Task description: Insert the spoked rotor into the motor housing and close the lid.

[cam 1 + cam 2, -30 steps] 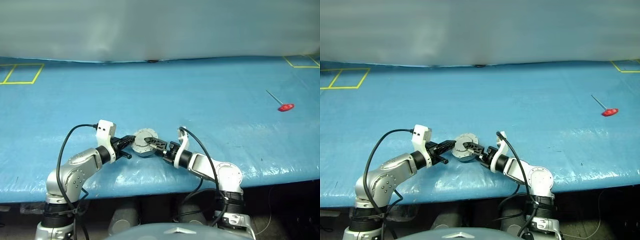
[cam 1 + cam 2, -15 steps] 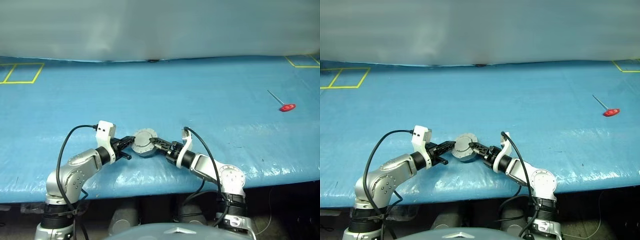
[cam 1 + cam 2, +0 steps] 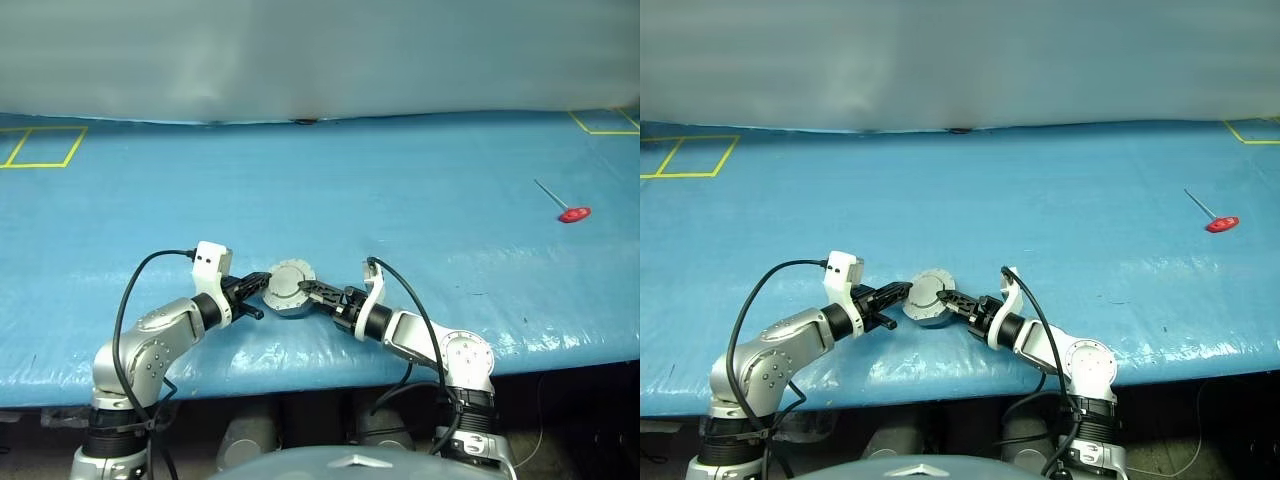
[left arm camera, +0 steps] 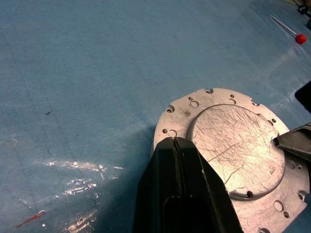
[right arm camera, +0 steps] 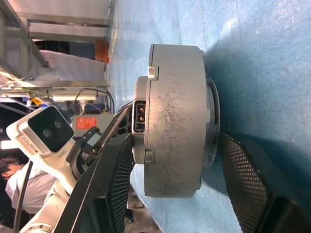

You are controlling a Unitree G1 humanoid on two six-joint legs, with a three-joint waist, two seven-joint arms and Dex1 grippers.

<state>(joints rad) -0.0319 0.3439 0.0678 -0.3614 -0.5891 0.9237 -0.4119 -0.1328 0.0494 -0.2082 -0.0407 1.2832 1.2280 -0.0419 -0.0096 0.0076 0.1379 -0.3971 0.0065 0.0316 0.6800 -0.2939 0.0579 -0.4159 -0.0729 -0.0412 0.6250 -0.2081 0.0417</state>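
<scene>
The grey round motor housing (image 5: 175,116) is at the near edge of the blue table, with the silvery scratched lid (image 4: 238,145) sitting closed on top of it. My right gripper (image 3: 308,290) is shut on the housing: one finger lies over the lid, the other presses the underside. From the other side, my left gripper (image 4: 175,141) is shut, its tip resting on the lid's rim by a small hole. The spoked rotor is hidden.
A red-handled tool (image 3: 572,213) lies far off at the right on the blue table (image 3: 400,200). Yellow tape squares (image 3: 40,147) mark the far left and far right corners. The table's front edge runs just below both arms. A person (image 5: 14,179) shows behind the left arm.
My right gripper's fingers have closed from wide apart onto the top and bottom of the housing. The left arm has stayed still against the rim.
</scene>
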